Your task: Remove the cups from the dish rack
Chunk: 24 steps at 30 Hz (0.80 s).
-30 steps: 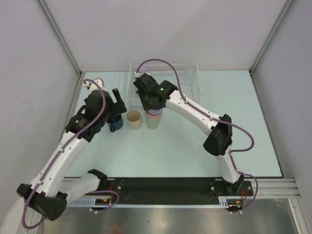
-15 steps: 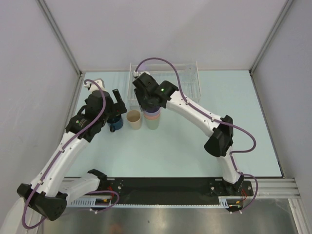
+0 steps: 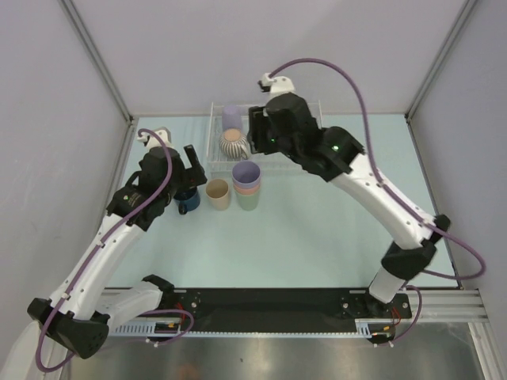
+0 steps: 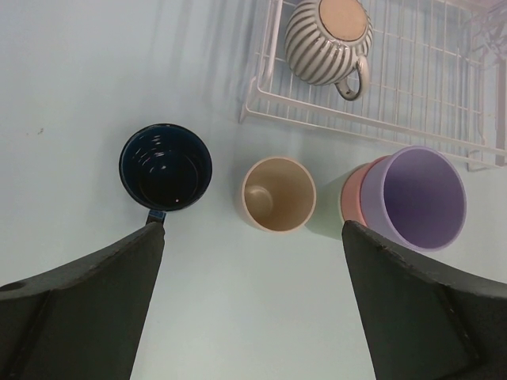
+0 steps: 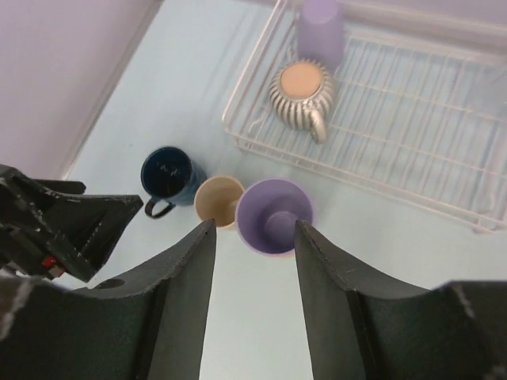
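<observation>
The white wire dish rack (image 3: 305,127) holds an upside-down lavender cup (image 3: 231,119) and an upside-down ribbed beige-white cup (image 3: 232,144). In front of it on the table stand a lavender cup (image 3: 246,172) stacked in a pink and a green cup, a tan cup (image 3: 218,192) and a navy mug (image 3: 187,199). My right gripper (image 5: 253,226) is open and empty, high above the stack (image 5: 273,215), over the rack's left part (image 3: 257,134). My left gripper (image 4: 253,237) is open and empty above the table near the mug (image 4: 165,167) and the tan cup (image 4: 279,194).
The rack (image 5: 412,119) sits against the back wall, its right part bare wire. Grey walls close in the left, back and right sides. The left arm's fingers (image 5: 79,222) show at the lower left of the right wrist view.
My right gripper has risen and pulled back from the stack toward the rack, leaving the lavender cup on top of it. The left arm has not moved.
</observation>
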Each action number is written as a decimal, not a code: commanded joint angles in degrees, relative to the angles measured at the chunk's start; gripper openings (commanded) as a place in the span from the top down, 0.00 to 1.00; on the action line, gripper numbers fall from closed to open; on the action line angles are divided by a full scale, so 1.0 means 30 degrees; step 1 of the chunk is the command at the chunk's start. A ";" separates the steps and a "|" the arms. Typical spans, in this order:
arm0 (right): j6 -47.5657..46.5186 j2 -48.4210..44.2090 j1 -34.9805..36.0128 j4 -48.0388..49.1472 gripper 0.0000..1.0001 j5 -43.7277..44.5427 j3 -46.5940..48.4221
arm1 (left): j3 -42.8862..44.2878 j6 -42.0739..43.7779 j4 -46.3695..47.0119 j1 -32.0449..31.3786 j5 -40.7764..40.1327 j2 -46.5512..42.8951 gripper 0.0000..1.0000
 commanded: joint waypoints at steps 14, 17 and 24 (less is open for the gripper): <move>-0.0512 -1.3395 -0.0197 0.3181 0.10 0.7749 -1.5779 | -0.2533 0.2374 0.0013 -0.1563 -0.1417 -0.1747 0.00; 0.0043 -1.4216 -0.0285 0.3240 0.09 0.8101 -1.6925 | -0.2416 0.2199 0.0013 -0.2002 -0.1593 -0.1952 0.00; 0.0954 -1.5095 -0.0665 0.4788 0.09 0.7928 -2.0235 | -0.1626 0.2139 0.0013 -0.2853 -0.2003 -0.1953 0.00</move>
